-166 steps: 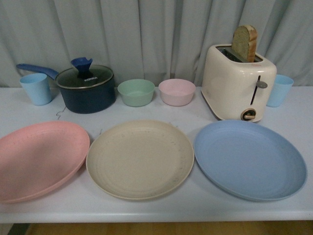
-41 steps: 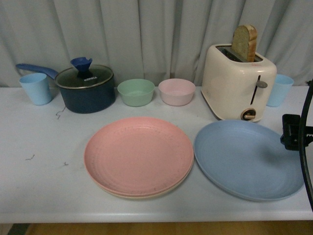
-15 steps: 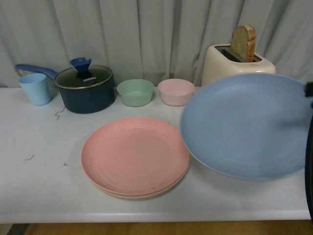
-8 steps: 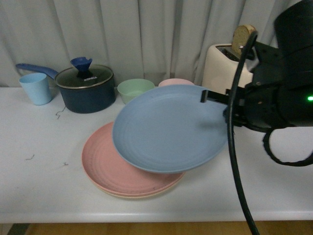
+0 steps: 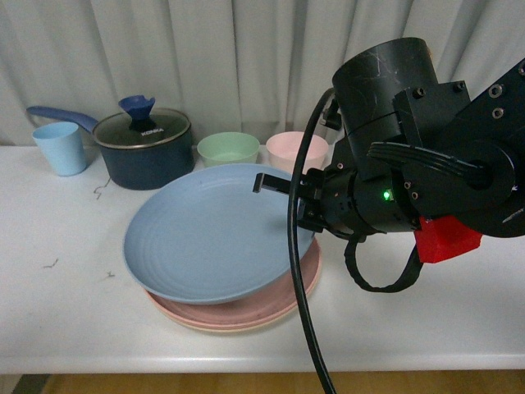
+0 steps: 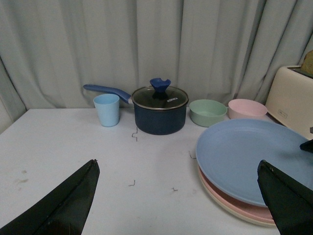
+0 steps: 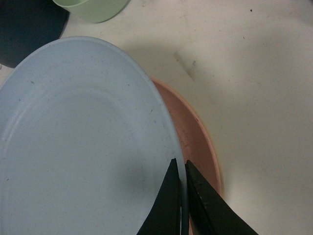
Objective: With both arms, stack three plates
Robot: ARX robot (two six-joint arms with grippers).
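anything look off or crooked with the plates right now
The round speckled blue plate sits off-centre over the round pink plate, overhanging toward the robot's left, its rim pinched in the right gripper. Nothing looks spilled or damaged.

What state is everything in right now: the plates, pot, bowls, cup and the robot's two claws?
blue plate, pinched at its rim, held over the pink plate
pink plate, lying flat on the beige plate
beige plate, bottom of the stack
pot, lid on
green bowl, upright, empty
pink bowl, upright
blue cup, upright
right gripper, shut on the blue plate
left gripper, open, holding nothing
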